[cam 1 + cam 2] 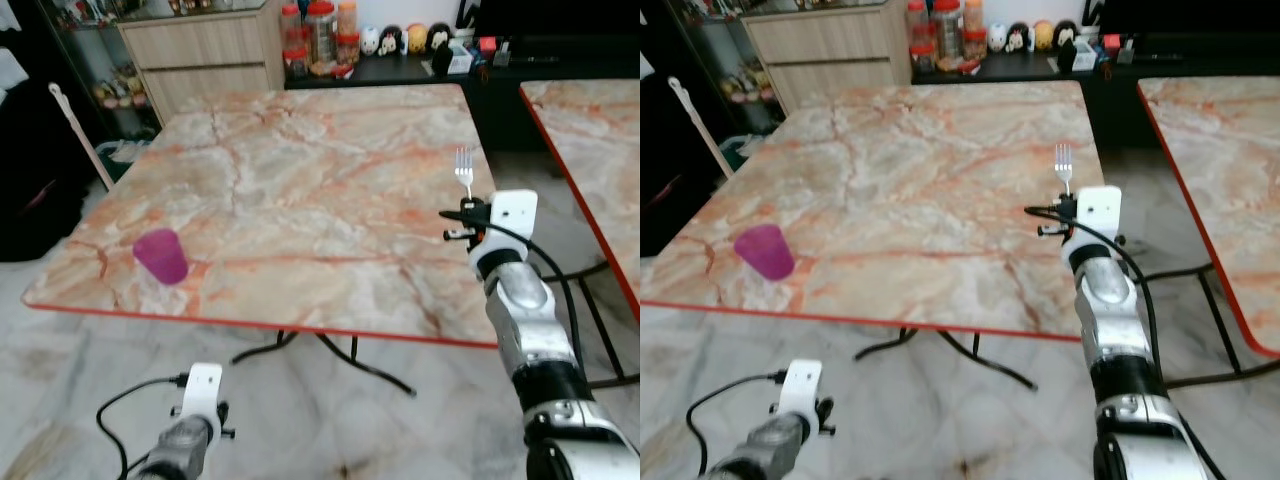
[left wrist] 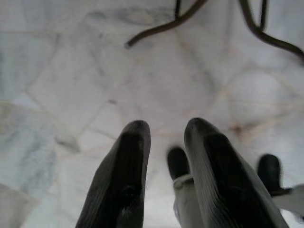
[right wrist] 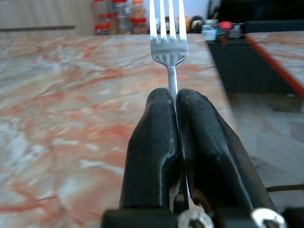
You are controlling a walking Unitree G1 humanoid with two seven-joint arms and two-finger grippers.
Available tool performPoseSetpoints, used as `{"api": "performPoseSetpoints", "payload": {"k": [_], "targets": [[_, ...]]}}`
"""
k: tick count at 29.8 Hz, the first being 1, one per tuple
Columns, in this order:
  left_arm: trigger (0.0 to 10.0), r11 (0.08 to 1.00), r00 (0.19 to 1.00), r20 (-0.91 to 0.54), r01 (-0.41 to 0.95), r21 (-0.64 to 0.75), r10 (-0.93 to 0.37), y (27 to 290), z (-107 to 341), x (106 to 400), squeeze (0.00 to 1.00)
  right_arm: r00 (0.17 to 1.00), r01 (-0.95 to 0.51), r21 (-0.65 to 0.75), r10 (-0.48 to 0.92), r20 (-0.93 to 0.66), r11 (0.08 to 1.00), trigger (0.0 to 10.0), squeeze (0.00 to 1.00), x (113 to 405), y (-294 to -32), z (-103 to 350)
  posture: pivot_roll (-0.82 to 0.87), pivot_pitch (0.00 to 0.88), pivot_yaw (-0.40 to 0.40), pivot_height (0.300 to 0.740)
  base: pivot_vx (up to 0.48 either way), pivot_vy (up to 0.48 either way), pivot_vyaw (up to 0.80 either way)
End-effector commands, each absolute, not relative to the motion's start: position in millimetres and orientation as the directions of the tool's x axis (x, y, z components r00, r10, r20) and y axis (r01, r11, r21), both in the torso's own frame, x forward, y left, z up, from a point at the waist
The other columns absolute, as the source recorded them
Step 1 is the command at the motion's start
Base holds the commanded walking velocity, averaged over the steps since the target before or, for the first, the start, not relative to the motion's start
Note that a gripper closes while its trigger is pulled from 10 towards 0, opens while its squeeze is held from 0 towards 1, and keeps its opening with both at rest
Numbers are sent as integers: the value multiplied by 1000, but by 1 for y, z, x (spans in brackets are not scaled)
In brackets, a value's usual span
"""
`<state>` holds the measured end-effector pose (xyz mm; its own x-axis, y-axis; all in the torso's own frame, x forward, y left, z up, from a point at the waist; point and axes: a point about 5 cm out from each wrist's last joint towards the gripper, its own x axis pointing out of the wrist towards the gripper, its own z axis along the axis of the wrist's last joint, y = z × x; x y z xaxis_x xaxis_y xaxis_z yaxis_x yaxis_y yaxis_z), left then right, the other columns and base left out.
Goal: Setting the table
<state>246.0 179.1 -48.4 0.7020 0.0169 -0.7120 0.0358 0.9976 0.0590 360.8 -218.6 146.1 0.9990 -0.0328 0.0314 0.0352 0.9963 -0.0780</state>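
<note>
The fork (image 3: 167, 47) is about level, tines forward, its handle clamped between the black fingers of the right gripper (image 3: 173, 102), held above the marble table (image 1: 300, 180) near its 3 o'clock edge. A pink cup (image 1: 161, 255) already sits at about 8 o'clock on the tabletop, well apart from the fork. The step in hand looks like carrying the fork to its place; next it probably needs lowering onto the table. The left gripper (image 2: 164, 142) hangs idle over the floor (image 2: 71, 71), fingers slightly parted, grasping nothing.
</note>
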Motion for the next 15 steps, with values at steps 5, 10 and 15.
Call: {"api": "performPoseSetpoints", "payload": {"k": [5,10,15], "targets": [[10000,996,704,-709,27,82,39,187,-47,246,0,999,32,-84,-28,46,996,10000,0,363,-215,150,-63,49,68,740,0,-296,0],[10000,996,706,-707,24,82,41,186,-47,246,0,999,39,-85,-36,35,996,10000,0,363,-216,147,-60,57,67,740,0,-287,0],[10000,997,704,-708,12,81,49,187,-47,246,0,999,40,-79,-38,27,996,10000,0,363,-215,145,-56,69,66,740,0,-222,0]]}}
